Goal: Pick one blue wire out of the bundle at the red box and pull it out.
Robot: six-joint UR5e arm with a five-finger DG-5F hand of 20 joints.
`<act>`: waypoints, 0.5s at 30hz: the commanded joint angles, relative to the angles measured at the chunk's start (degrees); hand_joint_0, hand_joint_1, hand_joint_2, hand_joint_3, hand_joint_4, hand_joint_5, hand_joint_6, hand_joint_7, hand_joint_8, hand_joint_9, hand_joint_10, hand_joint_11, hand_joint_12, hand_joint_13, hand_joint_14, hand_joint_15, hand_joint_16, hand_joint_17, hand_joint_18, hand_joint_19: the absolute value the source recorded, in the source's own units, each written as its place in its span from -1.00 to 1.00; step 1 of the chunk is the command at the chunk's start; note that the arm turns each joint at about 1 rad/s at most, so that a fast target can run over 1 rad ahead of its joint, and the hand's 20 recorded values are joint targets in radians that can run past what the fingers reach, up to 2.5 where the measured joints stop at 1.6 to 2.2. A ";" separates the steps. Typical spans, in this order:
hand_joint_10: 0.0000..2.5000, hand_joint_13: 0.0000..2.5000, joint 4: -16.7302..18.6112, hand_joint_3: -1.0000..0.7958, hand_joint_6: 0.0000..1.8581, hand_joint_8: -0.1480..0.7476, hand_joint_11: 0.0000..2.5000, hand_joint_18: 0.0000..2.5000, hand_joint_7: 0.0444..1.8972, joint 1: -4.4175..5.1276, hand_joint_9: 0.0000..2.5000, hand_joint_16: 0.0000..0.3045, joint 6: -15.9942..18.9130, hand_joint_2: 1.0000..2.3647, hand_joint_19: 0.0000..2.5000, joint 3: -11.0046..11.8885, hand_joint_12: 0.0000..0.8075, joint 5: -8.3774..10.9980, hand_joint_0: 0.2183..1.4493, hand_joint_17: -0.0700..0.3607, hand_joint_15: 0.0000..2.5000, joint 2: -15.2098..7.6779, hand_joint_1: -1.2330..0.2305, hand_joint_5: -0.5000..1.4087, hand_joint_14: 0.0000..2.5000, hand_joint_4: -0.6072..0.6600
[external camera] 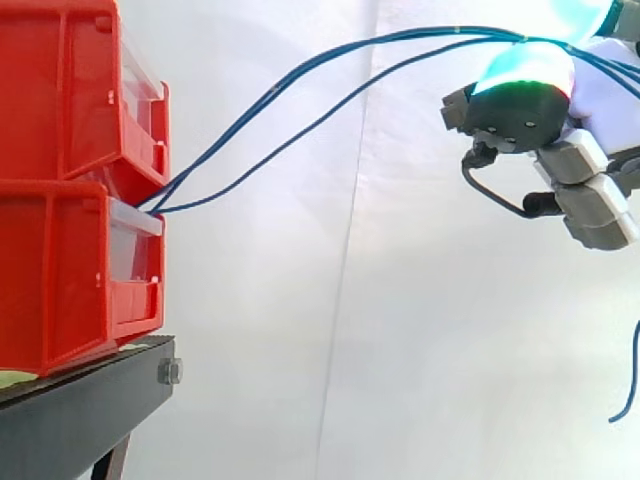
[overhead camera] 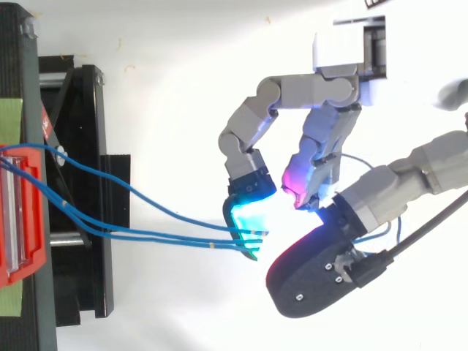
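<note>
In the side view, two red bins stand stacked at the left, the upper bin (external camera: 60, 90) on the lower bin (external camera: 60, 280), both on a black stand (external camera: 80, 400) before a white curtain (external camera: 300, 350). The blue wires (external camera: 380, 41) come out at the front of the bins, where the upper one meets the lower one. They rise in a long curve to the upper right and reach the hand (external camera: 520, 100). The hand is high at the right edge, well apart from the bins. The wires run in over a cyan and green glowing fingertip (external camera: 525, 68), under another cyan pad above it. A loose blue wire end (external camera: 632, 380) hangs down at the lower right edge.

In the top view, the red bin (overhead camera: 36, 248) lies at the left edge on the stand (overhead camera: 88, 292), with a strip of green tape (overhead camera: 11, 121) beside it. Three blue wires (overhead camera: 183, 235) fan out from the bin and draw together toward the hand (overhead camera: 329, 88). The hand is closed on the wires: its fingers are curled, and the wires are pinched between the cyan pad (overhead camera: 248, 208) and the dark thumb (overhead camera: 314, 278). A magenta pad (overhead camera: 296, 179) is just beside the cyan one. More than one wire goes into the pinch.
</note>
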 commanded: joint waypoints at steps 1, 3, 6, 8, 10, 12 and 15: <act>-0.99 -0.13 -0.02 -0.08 0.05 0.00 -0.66 -0.19 0.32 -0.06 -0.17 -0.65 0.00 -0.97 -0.58 0.03 0.00 0.00 -0.15 -0.12 -0.67 -0.02 -0.46 -0.66 -0.99 -0.18; -0.99 -0.14 -0.02 -0.11 0.04 -0.09 -0.68 -0.20 0.37 -0.06 -0.20 -0.66 0.09 -0.97 -0.58 -0.06 -0.02 0.00 -0.09 -0.13 -0.67 0.07 -0.46 -0.68 -0.99 -0.22; -1.00 -0.14 -0.02 -0.24 0.03 -0.19 -0.80 -0.19 0.36 -0.06 -0.19 -0.66 0.09 -0.98 -0.60 -0.06 -0.07 0.00 -0.13 -0.14 -0.72 -0.02 -0.45 -0.69 -0.99 -0.32; -1.00 -0.16 -0.02 -0.35 0.03 -0.26 -0.90 -0.19 0.19 -0.06 -0.21 -0.67 0.00 -0.99 -0.60 -0.06 -0.10 0.00 -0.22 -0.15 -0.74 0.07 -0.46 -0.69 -0.99 -0.42; -1.00 -0.17 -0.02 -0.39 -0.01 -0.29 -0.97 -0.21 0.16 -0.15 -0.21 -0.67 0.09 -0.99 -0.60 -0.06 -0.12 0.00 -0.29 -0.15 -0.77 -0.02 -0.43 -0.67 -0.99 -0.42; -1.00 -0.18 -0.02 -0.39 -0.05 -0.30 -1.00 -0.22 0.20 -0.15 -0.20 -0.67 0.09 -1.00 -0.59 0.03 -0.13 0.00 -0.35 -0.15 -0.78 -0.02 -0.42 -0.65 -0.99 -0.39; -1.00 -0.19 0.06 -0.16 -0.05 -0.32 -1.00 -0.22 0.31 -0.24 -0.20 -0.67 0.00 -0.97 -0.60 0.03 -0.14 0.00 -0.31 -0.15 -0.79 -0.02 -0.49 -0.63 -0.99 -0.47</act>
